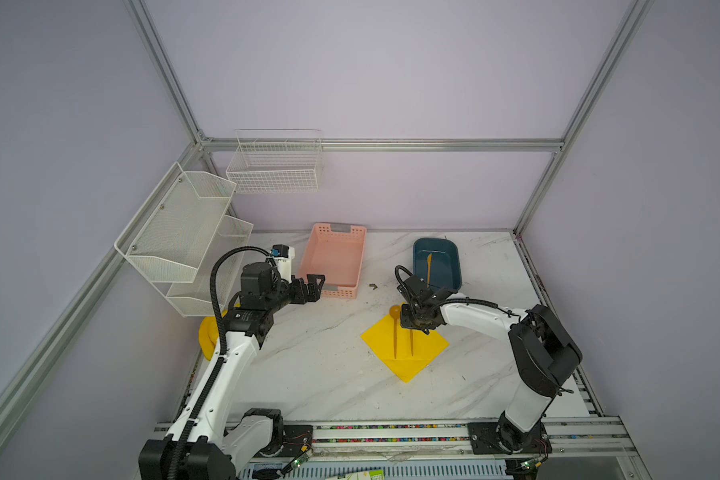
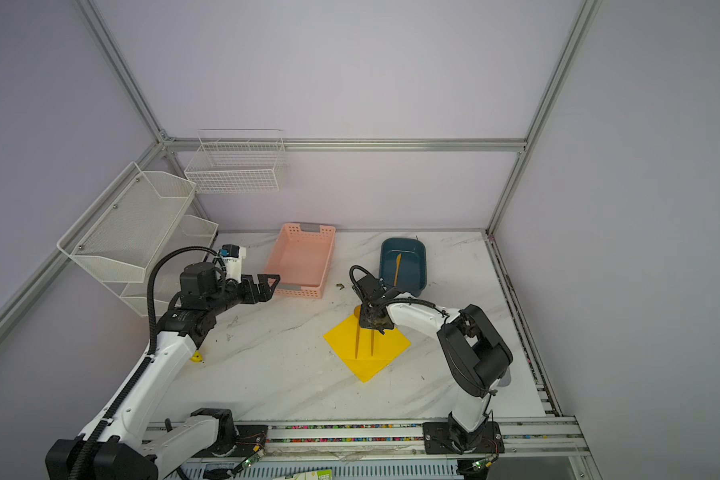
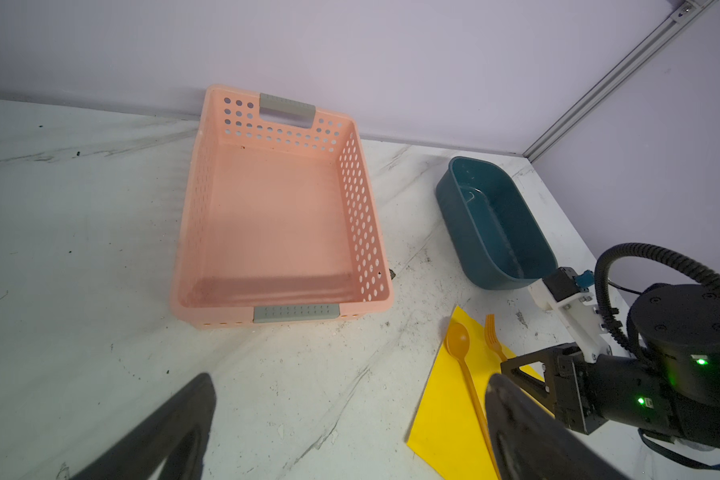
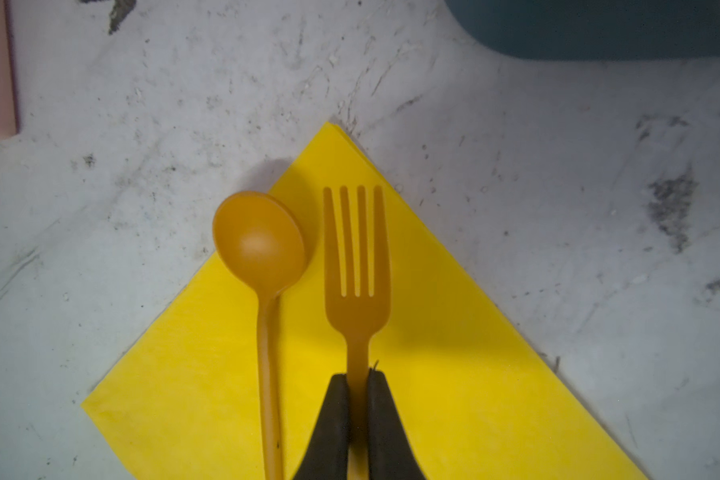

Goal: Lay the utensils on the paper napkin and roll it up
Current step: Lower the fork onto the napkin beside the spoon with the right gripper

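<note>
The paper napkin (image 1: 404,361) (image 4: 454,374), bright yellow, lies as a diamond on the marble table right of centre. On it lies the orange spoon (image 1: 395,332) (image 4: 262,249), its bowl reaching past the napkin's far edge. Beside the spoon, the fork (image 1: 411,345) (image 4: 356,291) is over the napkin, and my right gripper (image 1: 416,324) (image 4: 357,380) is shut on its handle. The knife (image 1: 429,266) (image 2: 398,268) lies in the blue tub behind. My left gripper (image 1: 314,286) (image 3: 350,380) hangs open and holds nothing, in front of the pink basket.
A pink perforated basket (image 1: 333,262) stands at the back centre and a dark blue tub (image 1: 449,270) to its right. Yellow bananas (image 1: 206,336) lie behind the left arm. A white mesh shelf (image 1: 184,237) and a wire basket (image 1: 275,166) hang on the left and back walls.
</note>
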Robot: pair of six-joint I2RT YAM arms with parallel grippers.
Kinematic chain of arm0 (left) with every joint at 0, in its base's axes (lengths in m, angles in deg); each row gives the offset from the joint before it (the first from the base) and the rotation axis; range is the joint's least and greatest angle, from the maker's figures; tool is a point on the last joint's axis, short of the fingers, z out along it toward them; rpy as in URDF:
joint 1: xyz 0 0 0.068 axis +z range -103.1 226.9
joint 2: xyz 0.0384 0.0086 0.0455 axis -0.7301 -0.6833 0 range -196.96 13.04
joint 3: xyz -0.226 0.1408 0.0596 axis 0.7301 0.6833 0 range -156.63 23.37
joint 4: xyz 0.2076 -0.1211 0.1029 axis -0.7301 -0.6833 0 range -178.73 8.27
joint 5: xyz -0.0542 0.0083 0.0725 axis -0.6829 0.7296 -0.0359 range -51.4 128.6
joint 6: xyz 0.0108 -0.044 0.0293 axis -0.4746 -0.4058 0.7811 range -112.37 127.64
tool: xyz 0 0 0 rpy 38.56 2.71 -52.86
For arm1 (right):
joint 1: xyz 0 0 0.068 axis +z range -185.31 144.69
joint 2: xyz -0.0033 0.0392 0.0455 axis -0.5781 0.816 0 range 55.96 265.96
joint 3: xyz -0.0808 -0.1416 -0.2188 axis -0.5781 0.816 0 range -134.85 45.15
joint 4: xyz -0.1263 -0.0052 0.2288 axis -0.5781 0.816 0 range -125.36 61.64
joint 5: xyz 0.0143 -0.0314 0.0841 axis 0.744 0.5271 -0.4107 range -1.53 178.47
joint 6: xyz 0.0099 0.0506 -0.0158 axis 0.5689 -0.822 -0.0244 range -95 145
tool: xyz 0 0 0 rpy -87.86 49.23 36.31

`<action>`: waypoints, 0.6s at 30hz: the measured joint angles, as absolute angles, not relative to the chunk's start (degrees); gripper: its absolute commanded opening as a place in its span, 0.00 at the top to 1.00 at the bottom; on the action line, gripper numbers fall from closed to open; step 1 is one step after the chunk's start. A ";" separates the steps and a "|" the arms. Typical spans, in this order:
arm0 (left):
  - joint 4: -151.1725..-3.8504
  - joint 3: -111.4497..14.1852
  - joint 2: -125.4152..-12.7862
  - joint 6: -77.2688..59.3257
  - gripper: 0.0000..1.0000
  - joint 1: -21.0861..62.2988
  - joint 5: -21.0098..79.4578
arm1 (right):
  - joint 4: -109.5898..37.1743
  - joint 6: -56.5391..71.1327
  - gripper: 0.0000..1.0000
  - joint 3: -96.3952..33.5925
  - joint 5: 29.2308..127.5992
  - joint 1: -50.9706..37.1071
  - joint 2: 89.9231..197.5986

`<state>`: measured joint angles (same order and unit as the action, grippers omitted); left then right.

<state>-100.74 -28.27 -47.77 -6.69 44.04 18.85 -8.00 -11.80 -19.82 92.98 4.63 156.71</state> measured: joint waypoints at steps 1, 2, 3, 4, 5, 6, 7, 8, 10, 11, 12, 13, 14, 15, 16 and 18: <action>-100.74 -28.27 -47.77 -6.67 0.00 44.04 18.85 | -8.03 -11.80 0.89 -19.99 93.07 4.63 156.97; -100.74 -28.27 -47.77 -6.67 0.00 44.04 18.85 | -8.09 -11.80 0.89 -20.17 93.16 4.63 157.30; -100.74 -28.27 -47.77 -6.65 0.00 44.07 18.85 | -8.09 -11.78 0.89 -20.52 93.18 4.63 157.71; -100.74 -28.27 -47.77 -6.58 0.00 44.11 18.85 | -8.09 -11.69 0.89 -20.95 93.20 4.63 158.20; -100.74 -28.27 -47.77 -6.56 0.00 44.13 18.85 | -8.13 -11.67 0.89 -21.26 93.20 4.63 158.55; -100.74 -28.27 -47.77 -6.54 0.00 44.15 18.87 | -8.13 -11.60 0.89 -21.65 93.24 4.63 158.98; -100.74 -28.27 -47.77 -6.54 0.00 44.15 18.87 | -8.18 -11.56 0.89 -21.96 93.22 4.63 159.29; -100.74 -28.27 -47.77 -6.52 0.00 44.15 18.87 | -8.16 -11.56 0.89 -22.18 93.22 4.63 159.51; -100.74 -28.27 -47.77 -6.52 0.00 44.15 18.87 | -8.13 -11.52 0.89 -22.57 93.20 4.63 159.81; -100.74 -28.27 -47.77 -6.50 0.00 44.15 18.87 | -8.16 -11.52 0.89 -22.73 93.22 4.63 159.90; -100.74 -28.27 -47.77 -6.50 0.00 44.15 18.85 | -8.16 -11.54 0.89 -22.81 93.22 4.63 159.90; -100.74 -28.27 -47.77 -6.47 0.00 44.15 18.87 | -8.16 -11.54 0.89 -22.90 93.27 4.63 159.90; -100.74 -28.27 -47.77 -6.47 0.00 44.15 18.87 | -8.16 -11.54 0.89 -22.90 93.31 4.63 159.90; -100.74 -28.27 -47.77 -6.45 0.00 44.15 18.87 | -8.13 -11.58 0.89 -22.90 93.33 4.63 159.90; -100.74 -28.27 -47.77 -6.43 0.00 44.15 18.85 | -8.13 -11.58 0.89 -22.90 93.35 4.63 159.92; -100.74 -28.27 -47.77 -6.39 0.00 44.15 18.85 | -8.13 -11.58 0.89 -22.90 93.35 4.63 159.99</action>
<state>-100.74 -28.27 -47.77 -6.39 44.15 18.85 -8.13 -11.58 -22.90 93.35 4.63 159.99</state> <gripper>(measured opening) 0.995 0.110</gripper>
